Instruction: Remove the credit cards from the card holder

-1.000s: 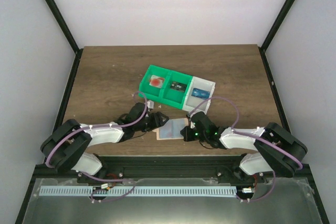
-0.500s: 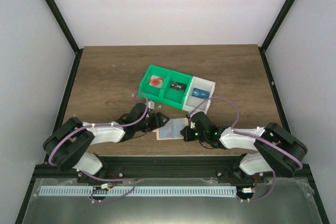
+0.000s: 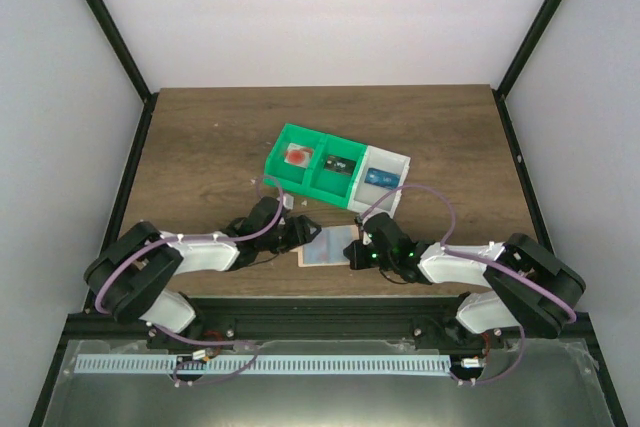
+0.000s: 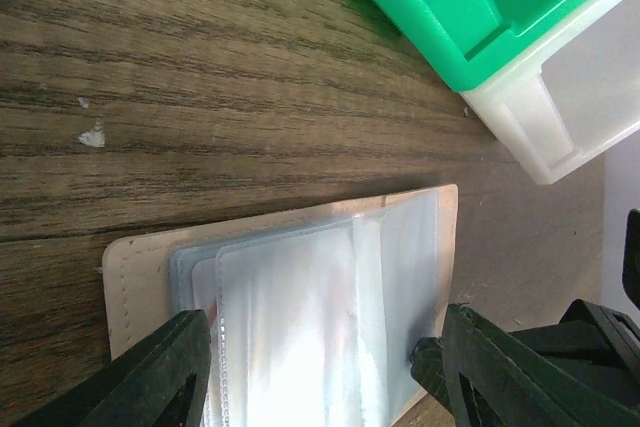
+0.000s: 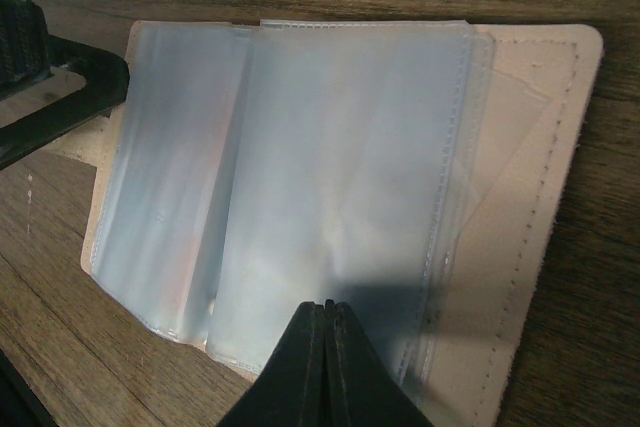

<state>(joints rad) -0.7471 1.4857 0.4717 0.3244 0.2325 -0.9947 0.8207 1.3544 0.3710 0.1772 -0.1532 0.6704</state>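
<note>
Top external view shows almost nothing changed over the last second: the left arm's elbow has crept slightly toward frame centre, and the card holder lies open and flat in the same spot on the table, lower middle of the frame between both wrists. The left gripper sits at its left edge and the right gripper at its right. Left wrist view — fingers spread wide, straddling the holder at the bottom of the frame without clamping it. The green bin and white bin sit in the upper right. Right wrist view — the two fingers are pressed together with nothing between them, their tip at the holder's clear sleeves, bottom centre; contact looks likely, not certain. No card print shows through the sleeves. Each bin holds a small item, too small to identify. Judgement: the stall suggests the sleeves may already be empty, or the left gripper is lining up to spread them for a check.
</note>
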